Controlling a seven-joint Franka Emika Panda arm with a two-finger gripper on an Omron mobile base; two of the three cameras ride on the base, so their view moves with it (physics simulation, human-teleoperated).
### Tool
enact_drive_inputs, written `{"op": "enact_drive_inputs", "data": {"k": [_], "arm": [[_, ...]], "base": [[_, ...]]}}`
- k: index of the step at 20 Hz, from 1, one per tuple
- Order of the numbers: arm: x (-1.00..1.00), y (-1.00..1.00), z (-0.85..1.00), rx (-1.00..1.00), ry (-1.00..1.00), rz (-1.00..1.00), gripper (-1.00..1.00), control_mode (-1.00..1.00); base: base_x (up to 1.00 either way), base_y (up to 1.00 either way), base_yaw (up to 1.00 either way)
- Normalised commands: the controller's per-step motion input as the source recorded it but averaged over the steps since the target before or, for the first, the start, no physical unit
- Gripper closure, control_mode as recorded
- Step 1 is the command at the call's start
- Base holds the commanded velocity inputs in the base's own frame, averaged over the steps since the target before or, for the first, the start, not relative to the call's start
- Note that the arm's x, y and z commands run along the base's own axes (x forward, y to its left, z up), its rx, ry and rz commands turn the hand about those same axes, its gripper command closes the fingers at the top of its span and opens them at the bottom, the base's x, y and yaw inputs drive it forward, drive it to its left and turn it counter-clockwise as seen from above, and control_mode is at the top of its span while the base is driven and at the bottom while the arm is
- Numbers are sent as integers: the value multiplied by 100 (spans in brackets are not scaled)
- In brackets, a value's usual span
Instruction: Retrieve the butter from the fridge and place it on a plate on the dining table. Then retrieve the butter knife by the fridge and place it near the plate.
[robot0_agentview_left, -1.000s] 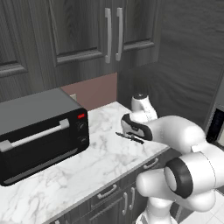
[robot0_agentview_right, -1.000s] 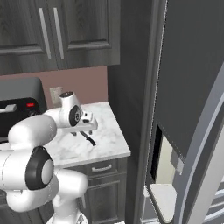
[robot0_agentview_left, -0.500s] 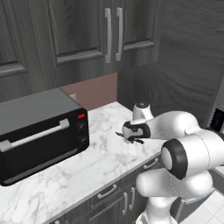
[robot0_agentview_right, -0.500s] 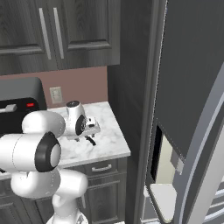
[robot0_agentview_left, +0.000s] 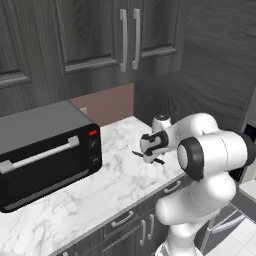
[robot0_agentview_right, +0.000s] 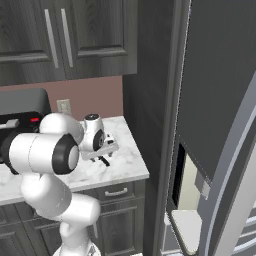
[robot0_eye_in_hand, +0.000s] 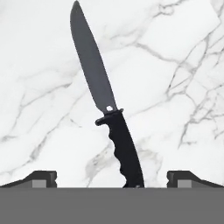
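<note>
The gripper (robot0_eye_in_hand: 112, 179) has been lowered over the butter knife (robot0_eye_in_hand: 107, 111) lying flat on the marble counter (robot0_agentview_left: 95, 195) beside the fridge (robot0_agentview_right: 220, 125); jaws are spread (handle between them), so grasping appears imminent.

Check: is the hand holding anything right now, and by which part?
Nothing is held. The hand is open above the butter knife, which lies flat on the marble counter, its handle between the fingertips.

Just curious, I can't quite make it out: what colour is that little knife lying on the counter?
The butter knife is almost black: a dark grey blade and black handle, clearest in the hand view.
</note>
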Motion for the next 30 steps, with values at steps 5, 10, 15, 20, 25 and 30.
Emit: {"op": "enact_drive_inputs", "data": {"k": [5,10,15,20,25,30], "arm": [[12,0,-32,0,-2,2,-100,-100],[4,0,-30,0,-5,0,-100,-100],[8,0,-42,0,-3,1,100,-100],[9,0,-34,0,-1,2,100,-100],[1,0,-5,0,1,1,100,-100],[0,-1,0,0,0,0,100,-100]], "base": [[0,0,0],[0,0,0],[0,0,0],[0,0,0],[0,0,0],[0,0,0]]}}
